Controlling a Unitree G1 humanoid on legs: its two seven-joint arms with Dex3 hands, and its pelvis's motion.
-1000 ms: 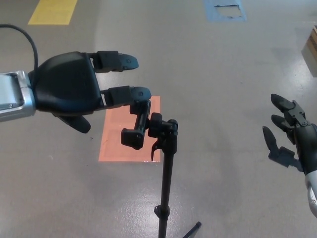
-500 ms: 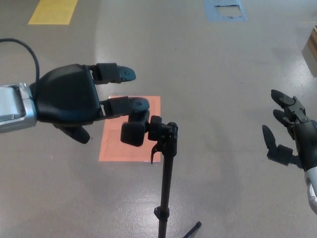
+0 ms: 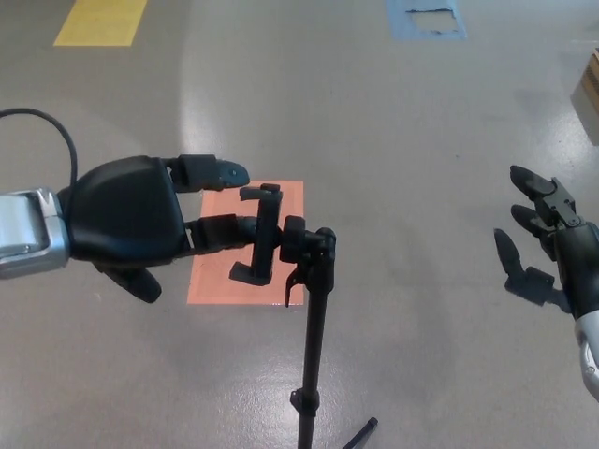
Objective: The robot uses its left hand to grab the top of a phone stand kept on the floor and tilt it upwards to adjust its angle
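Note:
A black phone stand (image 3: 314,346) rises from the grey floor, its pole running up from the bottom edge. The phone clamp (image 3: 262,234) at its top now stands nearly upright and holds no phone. My left hand (image 3: 140,220) comes in from the left at clamp height. Its fingers are spread; the lower finger (image 3: 225,231) reaches the clamp's left side and the upper finger (image 3: 211,171) sits above and short of it. Nothing is clasped in it. My right hand (image 3: 547,248) hangs open at the right edge, far from the stand.
An orange floor patch (image 3: 215,267) lies behind the clamp. Yellow tape (image 3: 98,21) marks the floor top left, and a blue patch (image 3: 426,17) lies at the top. A wooden object (image 3: 590,89) sits at the right edge. One tripod leg (image 3: 360,435) sticks out low.
The clamp has swung from a slant to nearly upright. My left hand has dropped lower and slightly back to the left. The right hand has barely moved.

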